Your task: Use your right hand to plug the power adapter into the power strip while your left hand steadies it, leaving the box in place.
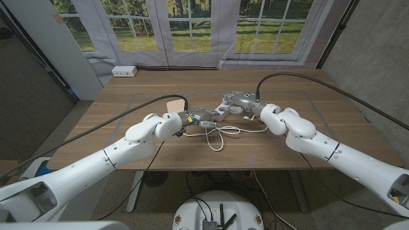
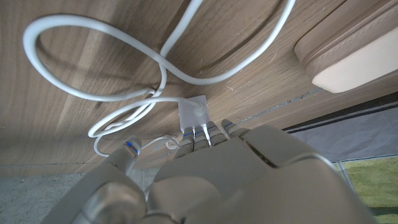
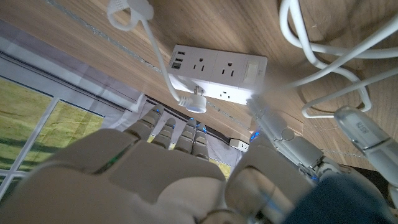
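Observation:
The white power strip (image 3: 217,67) lies mid-table (image 1: 209,120), outlets up, with more sockets on its side face. My left hand (image 1: 183,121) reaches in from the left, and its fingertips (image 2: 202,132) press on the strip's small end (image 2: 193,112), where its cord comes out. My right hand (image 1: 239,102) comes from the right. It is open, with the white power adapter (image 3: 196,102) near its fingertips (image 3: 177,127), right above the strip's top face. Whether the prongs are in a socket is hidden. The tan box (image 1: 172,103) sits just behind my left hand.
White cord loops (image 1: 220,135) lie on the wood in front of both hands and wind past the strip (image 2: 124,62). The box's rounded corner (image 2: 348,50) is close to my left hand. Bare wood (image 1: 319,89) stretches right of my right arm.

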Available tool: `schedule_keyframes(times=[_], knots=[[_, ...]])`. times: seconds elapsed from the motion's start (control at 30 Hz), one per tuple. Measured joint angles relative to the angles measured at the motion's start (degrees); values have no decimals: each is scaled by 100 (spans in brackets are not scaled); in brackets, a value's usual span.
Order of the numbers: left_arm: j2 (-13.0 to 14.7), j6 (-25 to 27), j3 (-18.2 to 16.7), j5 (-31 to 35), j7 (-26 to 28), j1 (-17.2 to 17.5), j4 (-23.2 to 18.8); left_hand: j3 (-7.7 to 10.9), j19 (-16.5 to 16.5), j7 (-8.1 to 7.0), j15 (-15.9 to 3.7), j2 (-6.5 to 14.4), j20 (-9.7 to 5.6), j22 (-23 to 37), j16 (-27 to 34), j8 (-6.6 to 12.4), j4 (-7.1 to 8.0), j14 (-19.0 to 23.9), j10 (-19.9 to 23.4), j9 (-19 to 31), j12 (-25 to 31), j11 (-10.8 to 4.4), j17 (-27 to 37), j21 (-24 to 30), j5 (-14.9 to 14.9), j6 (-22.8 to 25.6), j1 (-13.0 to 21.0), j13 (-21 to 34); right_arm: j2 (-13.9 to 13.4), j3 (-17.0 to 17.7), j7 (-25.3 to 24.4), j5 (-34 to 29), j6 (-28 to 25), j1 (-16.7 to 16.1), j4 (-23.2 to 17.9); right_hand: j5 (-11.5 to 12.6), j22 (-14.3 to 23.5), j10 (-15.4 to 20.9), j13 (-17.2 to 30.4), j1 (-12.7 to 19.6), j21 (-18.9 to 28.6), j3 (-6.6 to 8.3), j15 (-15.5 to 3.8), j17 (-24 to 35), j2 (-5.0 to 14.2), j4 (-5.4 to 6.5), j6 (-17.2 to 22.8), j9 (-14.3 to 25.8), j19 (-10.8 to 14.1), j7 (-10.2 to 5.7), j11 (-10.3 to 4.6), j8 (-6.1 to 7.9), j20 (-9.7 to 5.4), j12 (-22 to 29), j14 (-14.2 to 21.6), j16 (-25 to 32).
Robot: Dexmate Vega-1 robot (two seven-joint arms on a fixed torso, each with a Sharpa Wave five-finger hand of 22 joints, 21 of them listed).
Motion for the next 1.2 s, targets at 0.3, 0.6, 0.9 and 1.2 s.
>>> schedule_keyframes(times=[0.3,0.6,0.9,1.2], knots=[[2,-21,-1,-1,12,4,3,0,0,0,0,0,0,0,0,-9,0,0,12,0,-6,-12,0,0,0,0,0,0,44,2,75,-14,2,1,58,0,0,0,0,-105,0,0,0,-6,0,0,19,0,0,18,0,0,0,0,0,0],[-1,-39,-2,-11,25,5,17,0,0,0,0,0,0,0,0,8,0,0,12,0,1,-12,-2,0,0,0,0,0,74,31,162,97,36,37,142,0,0,0,0,-105,0,14,0,-34,0,14,31,0,-14,30,0,0,-15,0,1,4],[-12,-50,-1,-20,28,2,36,24,0,0,0,0,0,0,0,8,24,0,12,-3,1,-12,-3,0,0,0,0,0,87,49,242,274,79,83,214,-39,0,-1,-9,-105,0,16,0,-60,0,15,53,0,-74,52,-1,0,10,-2,1,4],[-17,-40,6,-21,30,5,32,24,0,0,1,0,0,0,-1,7,24,-1,12,-3,1,-12,-5,0,0,0,0,0,74,51,316,388,101,122,246,-39,0,30,-14,-105,0,16,32,-60,0,15,63,-3,-73,62,32,1,10,25,-31,4]])
